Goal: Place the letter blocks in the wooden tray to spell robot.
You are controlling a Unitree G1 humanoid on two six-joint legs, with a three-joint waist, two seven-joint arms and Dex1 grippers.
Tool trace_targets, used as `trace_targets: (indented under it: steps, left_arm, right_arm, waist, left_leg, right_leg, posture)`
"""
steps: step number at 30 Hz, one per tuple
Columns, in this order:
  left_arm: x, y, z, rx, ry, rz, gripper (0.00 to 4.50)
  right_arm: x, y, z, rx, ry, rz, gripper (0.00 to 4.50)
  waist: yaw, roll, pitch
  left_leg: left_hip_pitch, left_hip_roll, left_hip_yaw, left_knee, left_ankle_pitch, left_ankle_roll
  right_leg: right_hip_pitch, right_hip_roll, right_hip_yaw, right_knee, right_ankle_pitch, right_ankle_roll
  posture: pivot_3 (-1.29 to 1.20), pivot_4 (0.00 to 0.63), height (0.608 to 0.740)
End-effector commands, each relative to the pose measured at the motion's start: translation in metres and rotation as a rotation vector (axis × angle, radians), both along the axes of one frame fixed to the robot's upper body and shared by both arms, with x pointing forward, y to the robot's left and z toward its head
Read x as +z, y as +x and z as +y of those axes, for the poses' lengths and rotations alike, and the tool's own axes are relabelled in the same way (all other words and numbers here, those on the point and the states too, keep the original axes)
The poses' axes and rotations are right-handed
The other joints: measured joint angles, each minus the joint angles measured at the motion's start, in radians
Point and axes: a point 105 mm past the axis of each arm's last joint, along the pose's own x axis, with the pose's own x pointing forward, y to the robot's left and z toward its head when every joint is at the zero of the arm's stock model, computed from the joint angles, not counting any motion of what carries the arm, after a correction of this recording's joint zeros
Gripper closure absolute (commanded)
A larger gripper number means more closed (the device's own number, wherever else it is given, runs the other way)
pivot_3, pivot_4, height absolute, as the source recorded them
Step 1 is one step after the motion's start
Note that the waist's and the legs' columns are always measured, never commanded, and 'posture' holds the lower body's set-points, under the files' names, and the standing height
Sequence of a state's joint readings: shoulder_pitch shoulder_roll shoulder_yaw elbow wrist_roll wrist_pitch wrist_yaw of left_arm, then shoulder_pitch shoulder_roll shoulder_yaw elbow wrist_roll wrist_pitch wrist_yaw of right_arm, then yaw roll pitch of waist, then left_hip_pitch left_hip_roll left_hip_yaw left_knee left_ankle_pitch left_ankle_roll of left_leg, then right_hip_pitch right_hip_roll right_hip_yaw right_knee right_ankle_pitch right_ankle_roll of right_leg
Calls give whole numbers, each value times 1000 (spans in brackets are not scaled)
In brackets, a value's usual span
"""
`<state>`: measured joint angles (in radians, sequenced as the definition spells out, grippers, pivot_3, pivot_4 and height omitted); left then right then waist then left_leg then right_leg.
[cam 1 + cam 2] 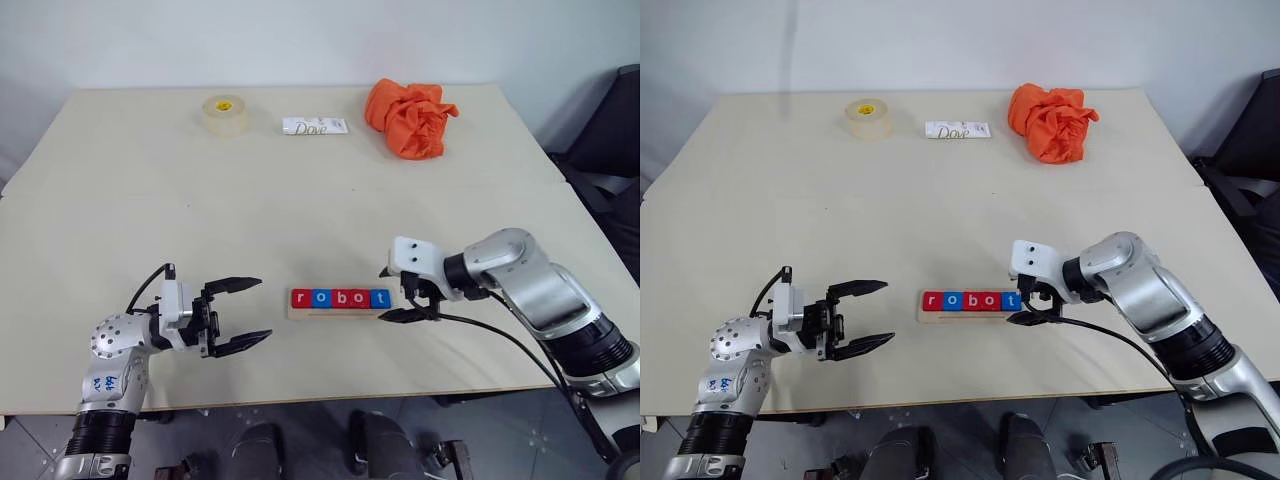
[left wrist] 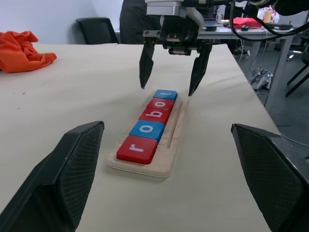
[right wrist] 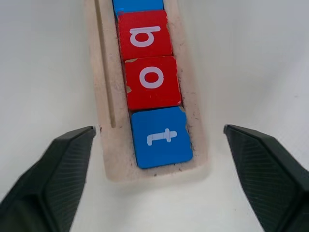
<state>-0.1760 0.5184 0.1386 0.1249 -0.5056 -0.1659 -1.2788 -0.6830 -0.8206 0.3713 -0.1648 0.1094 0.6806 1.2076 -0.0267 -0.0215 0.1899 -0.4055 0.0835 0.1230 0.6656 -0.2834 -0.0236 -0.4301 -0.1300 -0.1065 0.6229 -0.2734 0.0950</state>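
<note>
Wooden tray (image 1: 335, 313) lay near front edge of bench (image 1: 300, 210), about midway along it. Five letter blocks (image 1: 340, 298) sat in tray in row, touching, reading r-o-b-o-t. Right claw (image 1: 408, 302) hung just over tray's t end, fingers spread wide, holding nothing. Left claw (image 1: 240, 315) stood wide open and empty, near tray's r end, clear of it.

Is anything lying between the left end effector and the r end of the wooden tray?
No. In the left eye view, only bare tabletop separates the open left end effector from the wooden tray.
</note>
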Motion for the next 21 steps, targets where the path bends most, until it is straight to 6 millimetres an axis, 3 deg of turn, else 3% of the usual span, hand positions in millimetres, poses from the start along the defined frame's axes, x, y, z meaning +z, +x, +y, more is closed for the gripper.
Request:
trace_targets:
  steps: [1,5,12,16,21]
  left_arm:
    - [3,9,1,78,32,-36,0]
    - [4,19,7,193,66,-70,0]
    - [13,-4,26,148,47,-87,0]
    - [13,-11,40,157,54,-62,0]
    - [17,-10,51,202,38,-83,0]
  right_arm:
    - [21,-6,-7,9,101,-60,29]
    - [24,-24,-24,72,261,-88,29]
    - [19,-47,-80,137,447,-46,29]
    - [17,-47,-98,141,480,-30,29]
    - [22,-36,-104,143,511,-64,29]
  waist:
    - [3,0,0]
    - [13,0,0]
    - [20,0,0]
    - [19,0,0]
    - [21,0,0]
  left_leg:
    - [0,0,0,0,0,0]
    - [0,0,-1,-1,0,0]
    - [1,0,1,0,-1,1]
    - [3,1,1,0,0,0]
    - [3,1,0,0,1,-1]
  right_leg:
    - [0,0,0,0,0,0]
    - [1,0,-1,-2,0,0]
    - [2,1,0,-2,0,1]
    - [2,1,0,-1,0,1]
    - [2,1,0,0,1,0]
  posture:
    - [0,150,740]
    - [0,150,740]
    - [0,150,740]
    - [0,150,740]
    - [0,150,740]
